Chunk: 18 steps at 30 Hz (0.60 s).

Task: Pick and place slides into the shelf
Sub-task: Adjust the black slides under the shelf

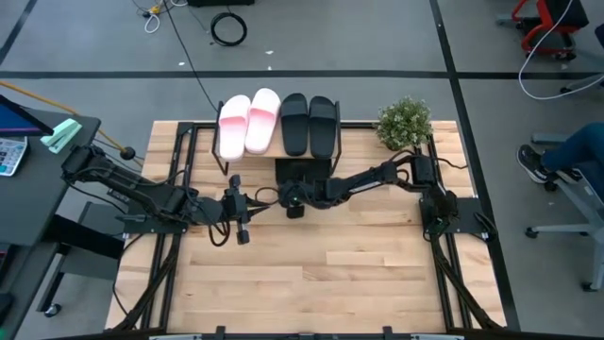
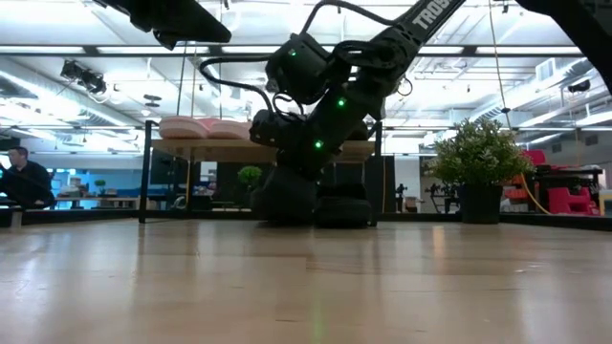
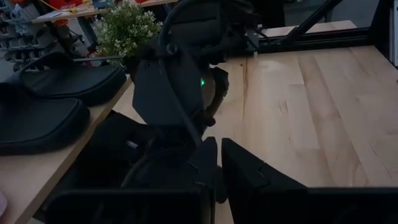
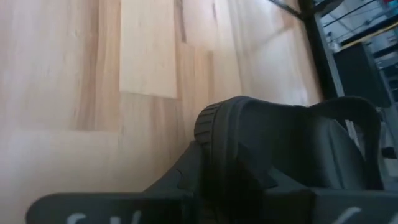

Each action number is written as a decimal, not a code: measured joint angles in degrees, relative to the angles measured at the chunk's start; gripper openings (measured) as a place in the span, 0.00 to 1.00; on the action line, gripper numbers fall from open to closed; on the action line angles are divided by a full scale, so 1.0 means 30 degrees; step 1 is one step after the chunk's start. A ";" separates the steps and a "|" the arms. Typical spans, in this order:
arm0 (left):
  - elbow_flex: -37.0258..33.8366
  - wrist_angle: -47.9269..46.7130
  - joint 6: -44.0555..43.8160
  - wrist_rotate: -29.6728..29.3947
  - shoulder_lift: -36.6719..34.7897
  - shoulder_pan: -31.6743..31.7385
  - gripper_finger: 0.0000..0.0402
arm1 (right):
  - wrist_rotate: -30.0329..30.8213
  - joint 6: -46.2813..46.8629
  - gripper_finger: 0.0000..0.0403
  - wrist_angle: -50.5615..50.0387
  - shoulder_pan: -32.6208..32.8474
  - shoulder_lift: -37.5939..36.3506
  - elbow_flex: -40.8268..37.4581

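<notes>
The shelf (image 1: 274,154) stands at the table's far edge, with two pale pink slides (image 1: 247,123) and two black slides (image 1: 309,123) lying side by side on its top board. In front of it my right gripper (image 1: 294,206) is shut on another black slide (image 4: 280,143), low over the table. A further black slide (image 2: 339,212) lies on the table under the shelf. My left gripper (image 1: 242,227) hovers to the left of the right one, shut (image 3: 219,168) with nothing between its fingers. My right gripper pinches one rounded end (image 4: 214,134) of the black slide between its two fingers. The fingers slant down toward the shelf and lie along the slide, whose strap (image 4: 348,118) is at the far side. The gripper hides whether the slide rests on the table.
A potted plant (image 1: 404,123) stands at the far right beside the shelf. Black frame rails (image 1: 444,264) run along the table's left and right sides. The near half of the tabletop (image 1: 311,283) is bare wood. A person (image 2: 21,182) sits in the room beyond.
</notes>
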 joint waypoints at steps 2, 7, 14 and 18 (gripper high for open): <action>0.0000 0.0003 -0.0017 0.0002 0.0000 0.0000 0.08 | -0.0261 -0.0002 0.15 -0.0396 -0.0073 -0.0004 0.0007; 0.0000 0.0000 -0.0022 0.0000 0.0000 0.0000 0.08 | -0.0209 0.0390 0.15 -0.1531 -0.0053 -0.0010 0.0015; 0.0000 0.0000 -0.0036 0.0000 0.0000 0.0000 0.05 | 0.0022 0.1095 0.15 -0.1732 0.0124 -0.0011 0.0022; 0.0000 0.0000 -0.0314 0.0007 0.0000 -0.0007 0.05 | -0.0621 0.1182 0.20 -0.1784 0.0078 -0.0011 0.0022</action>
